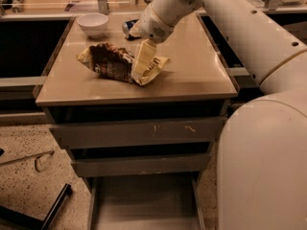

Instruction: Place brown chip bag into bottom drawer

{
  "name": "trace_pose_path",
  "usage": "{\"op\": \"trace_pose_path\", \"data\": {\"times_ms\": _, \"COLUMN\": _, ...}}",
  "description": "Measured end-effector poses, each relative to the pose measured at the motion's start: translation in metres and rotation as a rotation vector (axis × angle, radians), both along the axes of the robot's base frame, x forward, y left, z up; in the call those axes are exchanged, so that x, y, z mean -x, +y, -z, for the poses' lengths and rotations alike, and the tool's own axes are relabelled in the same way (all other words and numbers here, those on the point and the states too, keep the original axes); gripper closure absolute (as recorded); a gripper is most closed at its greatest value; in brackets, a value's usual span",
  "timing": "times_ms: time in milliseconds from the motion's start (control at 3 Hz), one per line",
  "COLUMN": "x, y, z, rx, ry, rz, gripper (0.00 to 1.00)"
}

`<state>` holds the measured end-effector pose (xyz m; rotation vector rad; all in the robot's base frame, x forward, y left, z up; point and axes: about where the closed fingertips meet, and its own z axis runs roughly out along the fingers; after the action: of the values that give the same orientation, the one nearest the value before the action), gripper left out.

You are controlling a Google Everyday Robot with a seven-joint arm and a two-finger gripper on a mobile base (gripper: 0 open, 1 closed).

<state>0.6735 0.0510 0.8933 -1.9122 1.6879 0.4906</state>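
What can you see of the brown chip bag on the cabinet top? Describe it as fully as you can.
The brown chip bag is crinkled, shiny like foil, dark brown with pale yellow ends. It lies on the cabinet top, near the white bowl but apart from it. The hand is above the end away from the bowl. The bag is not in the open bottom drawer below.

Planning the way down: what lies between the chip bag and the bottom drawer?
In the camera view, the fronts of the two upper drawers. The gripper is at the chip bag.
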Motion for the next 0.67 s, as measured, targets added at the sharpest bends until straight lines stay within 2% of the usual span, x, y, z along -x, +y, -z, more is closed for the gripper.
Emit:
{"op": "trace_pose_path", "data": {"times_ms": 333, "x": 0.0003, "y": 0.0182, "z": 0.0387, "rx": -0.045, "ry": 0.048, "rz": -0.03, "gripper": 0.0}}
{"op": "trace_pose_path", "data": {"times_ms": 667, "x": 0.0003, "y": 0.0208, "z": 0.0424, "rx": -0.048, "ry": 0.053, "rz": -0.032, "gripper": 0.17}}
